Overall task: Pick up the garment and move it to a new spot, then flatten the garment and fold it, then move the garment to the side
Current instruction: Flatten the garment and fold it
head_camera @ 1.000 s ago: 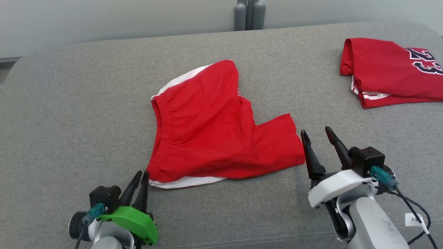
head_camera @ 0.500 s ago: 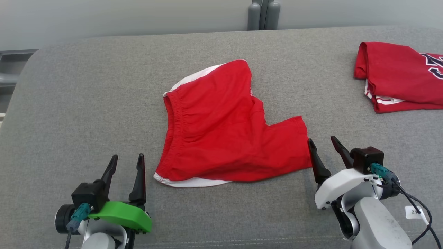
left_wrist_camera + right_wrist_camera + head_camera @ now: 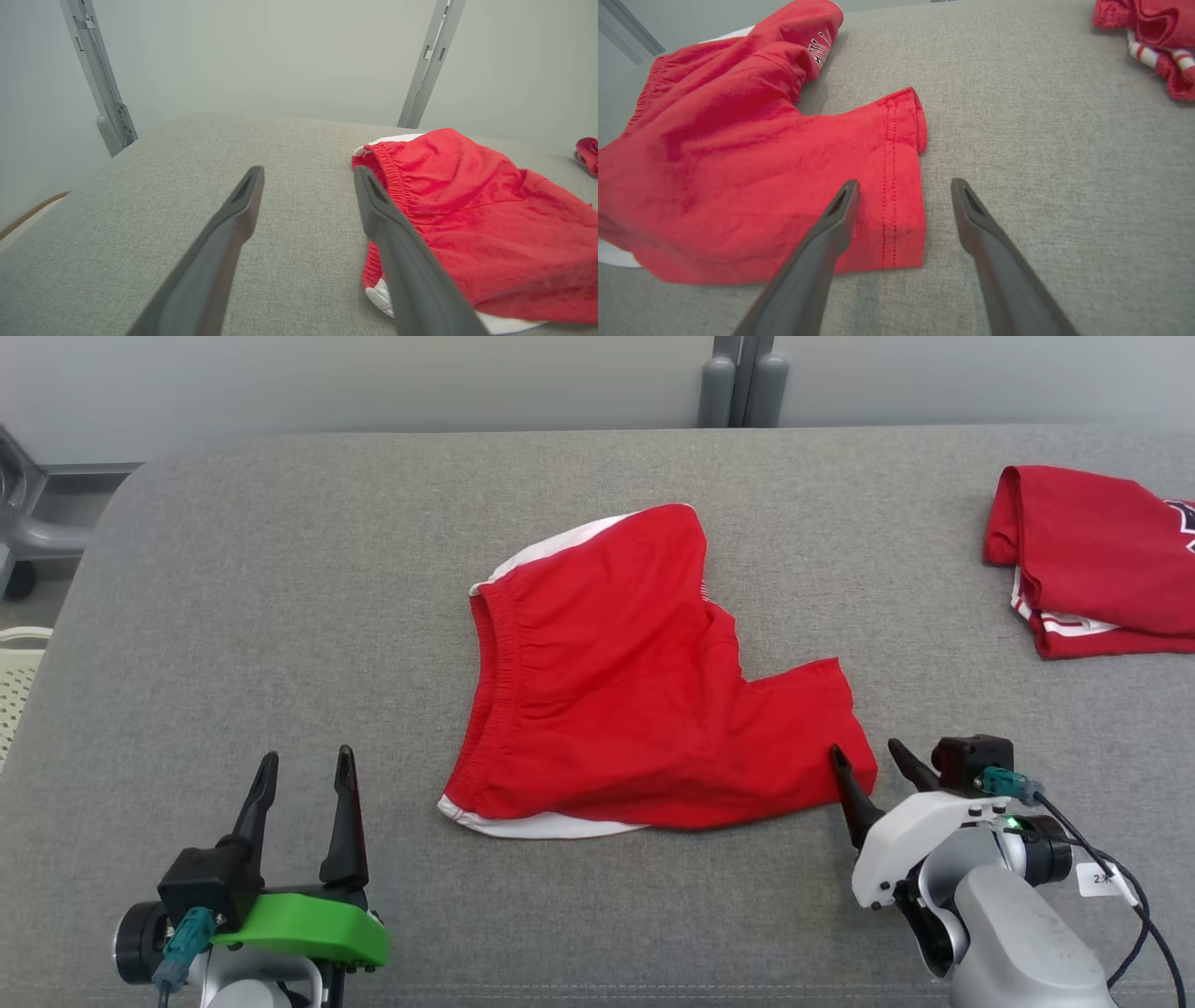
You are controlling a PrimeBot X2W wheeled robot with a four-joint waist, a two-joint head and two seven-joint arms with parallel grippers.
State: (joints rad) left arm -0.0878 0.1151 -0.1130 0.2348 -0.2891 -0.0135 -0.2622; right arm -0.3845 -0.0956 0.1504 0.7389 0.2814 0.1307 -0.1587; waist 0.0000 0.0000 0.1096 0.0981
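The red shorts (image 3: 635,681) looked soft and light in the middle of the grey table (image 3: 233,616), the left gripper (image 3: 308,753) and right gripper (image 3: 864,747) had fingers apart and empty, and the corners looked best to pinch.

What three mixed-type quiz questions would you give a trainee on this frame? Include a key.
1. True or false: the left gripper is shut on the red shorts.
2. Which part of the shorts is nearest the right gripper? A: the elastic waistband. B: a stitched leg hem. C: the white trim.
3. Fill in: seen from the head, the folded red jersey lies on the grey surface at the robot's far ____.
Key: 1 false, its jaws stand open beside the shorts. 2 B. 3 right.
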